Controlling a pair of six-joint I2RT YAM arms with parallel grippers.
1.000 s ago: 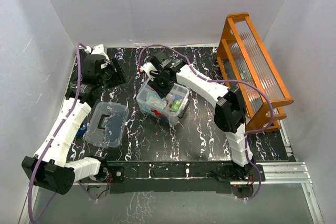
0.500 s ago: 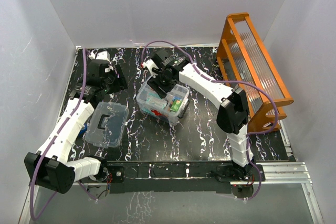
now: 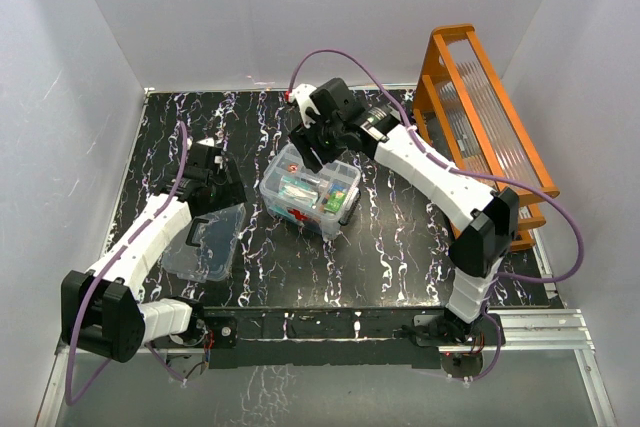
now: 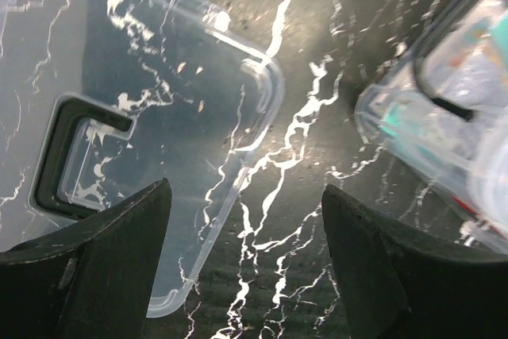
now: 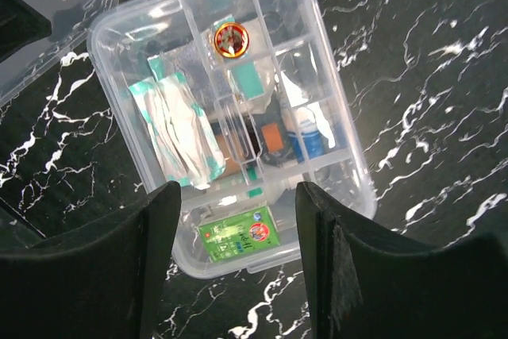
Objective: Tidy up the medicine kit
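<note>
Left of the medicine kit box (image 3: 310,194) and just apart from it, the clear lid (image 3: 205,244) lies flat on the black marbled table (image 3: 400,237), its black handle (image 4: 75,156) facing up. The left gripper (image 4: 244,220) hangs over the lid's corner nearest the box, released, with its fingers spread and nothing between them. The box stands uncovered at mid-table, a red cross on its near side. Its clear divided tray (image 5: 262,53) holds teal-edged sachets (image 5: 178,129), a round red and gold tin (image 5: 228,39), a blue-capped vial (image 5: 305,136) and a green packet (image 5: 238,240). The right gripper (image 5: 238,196) hovers directly above the box, also released and grasping nothing. Well to the right of the box stands the tall orange rack (image 3: 490,137).
</note>
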